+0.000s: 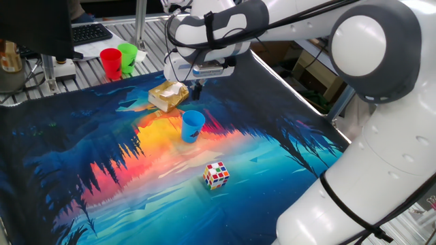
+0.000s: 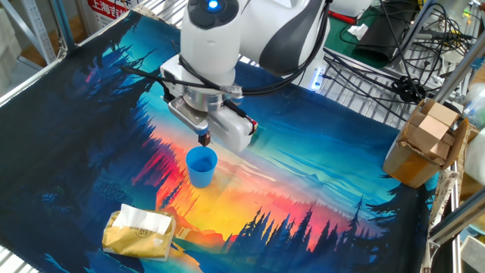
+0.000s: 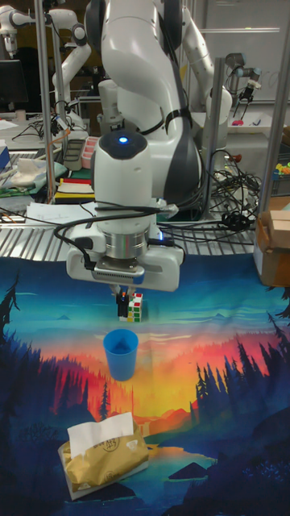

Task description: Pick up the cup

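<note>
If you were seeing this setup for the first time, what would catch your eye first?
The vivid sunset-forest mat covering the table, and the big white arm whose gripper hangs just above the upright blue cup at the mat's middle. A Rubik's cube sits near it, a tissue pack on its other side.

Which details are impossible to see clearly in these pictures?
- Gripper opening: fingertips too small and dark in every view.
- Small blue plastic cup: contents unclear; tall fixed view shows only a dark patch inside.
- Multicoloured Rubik's cube: partly hidden behind the gripper in the tall fixed view.
</note>
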`<state>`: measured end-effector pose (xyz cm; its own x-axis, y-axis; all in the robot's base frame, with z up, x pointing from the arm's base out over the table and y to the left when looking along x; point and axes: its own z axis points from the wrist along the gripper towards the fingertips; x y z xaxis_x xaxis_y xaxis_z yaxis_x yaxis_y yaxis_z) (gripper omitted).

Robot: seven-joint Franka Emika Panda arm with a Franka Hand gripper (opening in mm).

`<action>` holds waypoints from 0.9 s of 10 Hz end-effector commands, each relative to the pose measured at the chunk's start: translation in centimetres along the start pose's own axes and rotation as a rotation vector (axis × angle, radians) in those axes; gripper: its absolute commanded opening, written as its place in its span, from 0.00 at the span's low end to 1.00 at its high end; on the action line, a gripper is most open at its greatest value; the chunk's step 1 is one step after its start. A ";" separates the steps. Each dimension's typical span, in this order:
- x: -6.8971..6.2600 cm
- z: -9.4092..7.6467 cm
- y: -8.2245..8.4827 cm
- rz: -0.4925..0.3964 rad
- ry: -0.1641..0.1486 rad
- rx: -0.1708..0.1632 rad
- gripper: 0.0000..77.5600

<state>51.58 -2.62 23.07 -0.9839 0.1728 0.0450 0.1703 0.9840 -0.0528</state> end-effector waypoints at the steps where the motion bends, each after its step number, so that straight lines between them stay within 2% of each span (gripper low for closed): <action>1: -0.1 -0.1 0.0 0.015 0.022 0.007 1.00; 9: -0.1 -0.1 0.0 0.015 0.022 0.007 1.00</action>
<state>51.58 -2.62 23.07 -0.9839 0.1728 0.0450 0.1703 0.9840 -0.0528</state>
